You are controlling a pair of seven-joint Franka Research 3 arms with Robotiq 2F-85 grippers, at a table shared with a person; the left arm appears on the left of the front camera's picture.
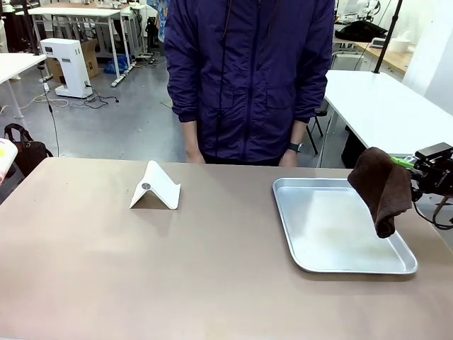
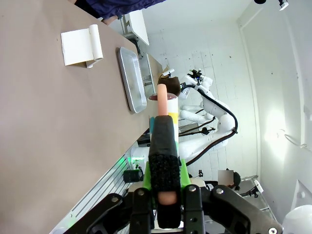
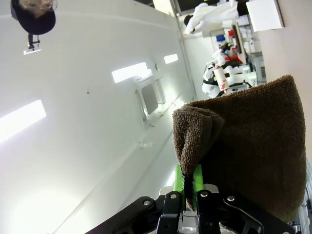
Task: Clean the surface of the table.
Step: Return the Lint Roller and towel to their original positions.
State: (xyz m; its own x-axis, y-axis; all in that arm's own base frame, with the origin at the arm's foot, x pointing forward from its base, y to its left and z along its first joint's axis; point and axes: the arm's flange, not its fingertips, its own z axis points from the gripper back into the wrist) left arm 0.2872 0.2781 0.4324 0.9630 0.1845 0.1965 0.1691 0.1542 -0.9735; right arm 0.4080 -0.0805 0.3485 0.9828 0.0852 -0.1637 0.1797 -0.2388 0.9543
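Note:
The taupe table (image 1: 141,276) spreads across the front view. At its right edge my right gripper (image 1: 405,165) is shut on a brown cloth (image 1: 382,188), which hangs over the right side of the metal tray (image 1: 340,263). In the right wrist view the cloth (image 3: 253,146) is folded over the green fingertips (image 3: 186,181). My left gripper (image 2: 163,161) is shut on a white bottle (image 2: 165,109) with coloured print and a peach tip, held beyond the table's (image 2: 44,126) edge. A bit of that bottle (image 1: 3,157) peeks in at the far left.
A white folded stand (image 1: 155,186) sits on the table left of centre. A person in a purple jacket (image 1: 248,71) stands at the far edge, hands down. White tables and cables fill the room behind.

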